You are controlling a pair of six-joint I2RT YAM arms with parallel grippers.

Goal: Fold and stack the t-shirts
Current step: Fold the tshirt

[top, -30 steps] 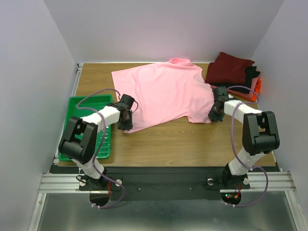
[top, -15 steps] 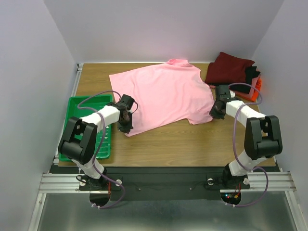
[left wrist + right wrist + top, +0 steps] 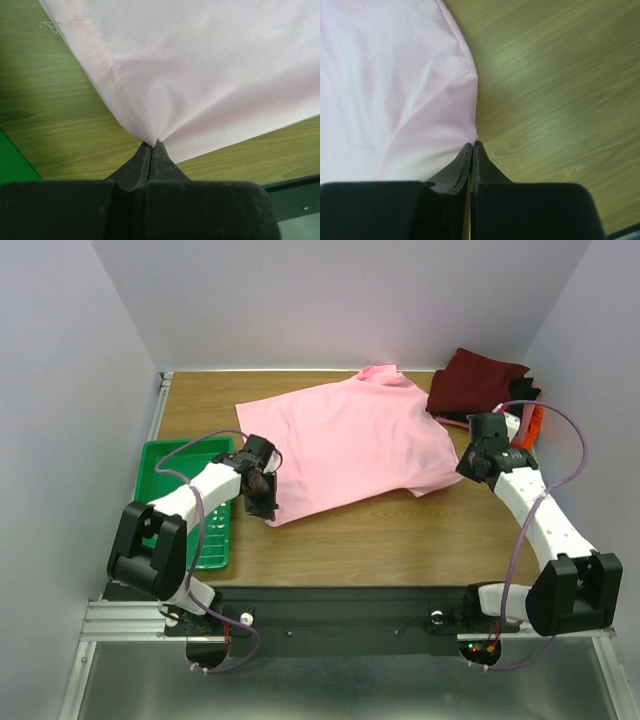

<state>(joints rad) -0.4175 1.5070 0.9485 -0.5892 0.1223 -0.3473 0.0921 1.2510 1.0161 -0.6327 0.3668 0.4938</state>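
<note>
I hold the spread light pink cloth t-shirt (image 3: 350, 440) at table centre: left gripper (image 3: 154, 145) pinched on its 7 o'clock corner, right gripper (image 3: 472, 145) on its 4 o'clock corner. Folded dark red shirt stack (image 3: 480, 385) lies at 2 o'clock, green plastic tray (image 3: 160, 462) at 9 o'clock.

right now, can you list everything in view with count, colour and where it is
pink t-shirt: 1, light pink, spread out across the middle of the table
folded t-shirts: 1 pile, dark red on top with black and orange-red edges showing under it, far right corner
tray: 1, green, near left of the table, partly under the left arm
table: 1, brown wood grain, under everything
left gripper: 1, black, shut on the pink t-shirt's near left corner
right gripper: 1, black, shut on the pink t-shirt's near right corner, beside the pile
</note>
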